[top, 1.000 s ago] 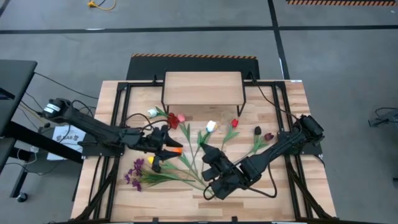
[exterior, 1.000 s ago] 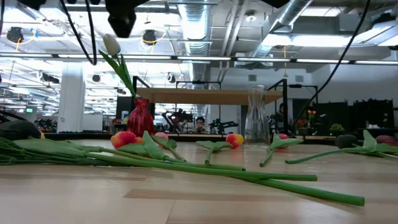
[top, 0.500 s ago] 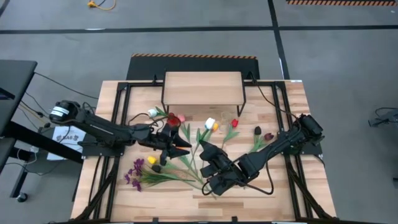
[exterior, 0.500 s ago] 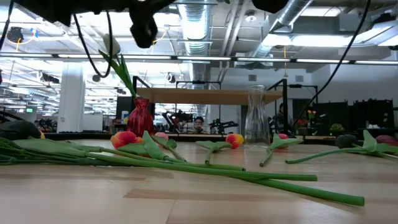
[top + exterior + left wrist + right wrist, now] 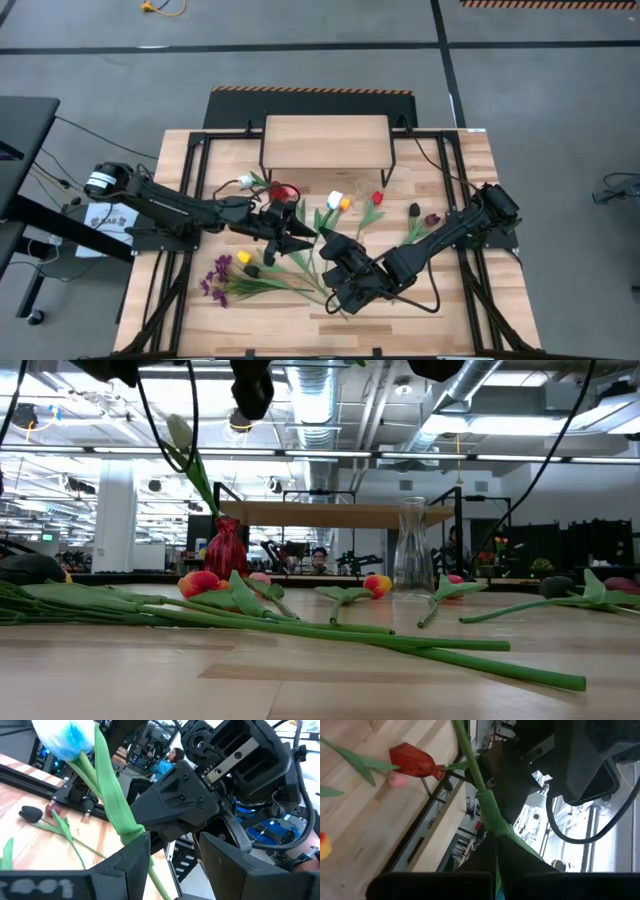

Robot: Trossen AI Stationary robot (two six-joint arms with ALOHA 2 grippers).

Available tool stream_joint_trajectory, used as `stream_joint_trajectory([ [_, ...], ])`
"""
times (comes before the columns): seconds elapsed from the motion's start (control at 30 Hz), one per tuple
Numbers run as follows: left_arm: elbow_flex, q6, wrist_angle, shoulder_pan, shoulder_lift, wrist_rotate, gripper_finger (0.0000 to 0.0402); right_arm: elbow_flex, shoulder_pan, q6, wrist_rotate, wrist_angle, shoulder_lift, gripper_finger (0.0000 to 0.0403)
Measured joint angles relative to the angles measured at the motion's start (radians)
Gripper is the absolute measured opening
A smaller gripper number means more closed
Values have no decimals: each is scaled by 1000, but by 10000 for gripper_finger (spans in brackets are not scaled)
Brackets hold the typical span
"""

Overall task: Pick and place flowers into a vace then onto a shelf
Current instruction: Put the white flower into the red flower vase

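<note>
The large plank tabletop (image 5: 470,310) is of pale wood with a smooth, slightly shiny finish, and the small raised shelf (image 5: 325,141) is of the same light wood on thin black metal legs. The long green stems of the flowers (image 5: 300,628) look like smooth matt plastic, the red tulip head (image 5: 412,761) looks like thin cloth, and the tall clear vase (image 5: 411,546) is of glossy glass.
</note>
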Motion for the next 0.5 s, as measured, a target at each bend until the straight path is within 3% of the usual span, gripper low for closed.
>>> stream_joint_trajectory([
  [0.5, 3, -1, -81, 0, -2, -46, 167, -2, 0, 0, 0, -3, 0, 0],
])
